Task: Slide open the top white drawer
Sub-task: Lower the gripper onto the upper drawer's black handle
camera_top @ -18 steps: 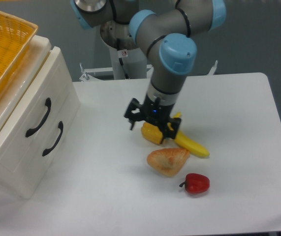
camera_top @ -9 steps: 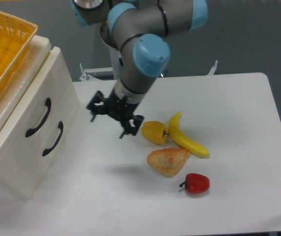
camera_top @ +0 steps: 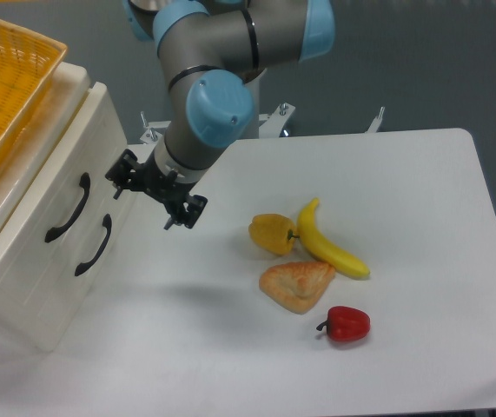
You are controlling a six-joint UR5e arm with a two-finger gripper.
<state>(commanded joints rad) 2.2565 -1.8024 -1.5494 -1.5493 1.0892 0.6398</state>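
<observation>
Camera view, nearest things first: a red pepper [camera_top: 347, 323] lies on the white table [camera_top: 421, 191], with a browned pastry [camera_top: 297, 285] just behind it, then a yellow pepper [camera_top: 270, 234] and a banana [camera_top: 330, 245] touching each other. None of these belongs to the job.

Further back and to the left, the pincer [camera_top: 146, 196] hangs above the table, its two fingers spread apart and holding nothing. It is close to the cabinet front but not touching it.

The top white drawer [camera_top: 52, 195] sits shut in the cream cabinet at the left edge, its front flush, with its curved black handle [camera_top: 68, 209] on the panelled face. The lower drawer [camera_top: 82, 252] has a matching handle [camera_top: 95, 247] just below and to the right. A yellow wicker basket [camera_top: 9, 78] rests on top of the cabinet, farthest away.

The main risk, as I judge it, is the two handles lying so near each other: a small error in the approach could hook the lower one instead. The handle is slim and curved, so fingers closing off-centre may slip along it. A pull not in line with the drawer's travel could drag the whole cabinet across the table, or tip the basket, rather than slide the drawer out.
</observation>
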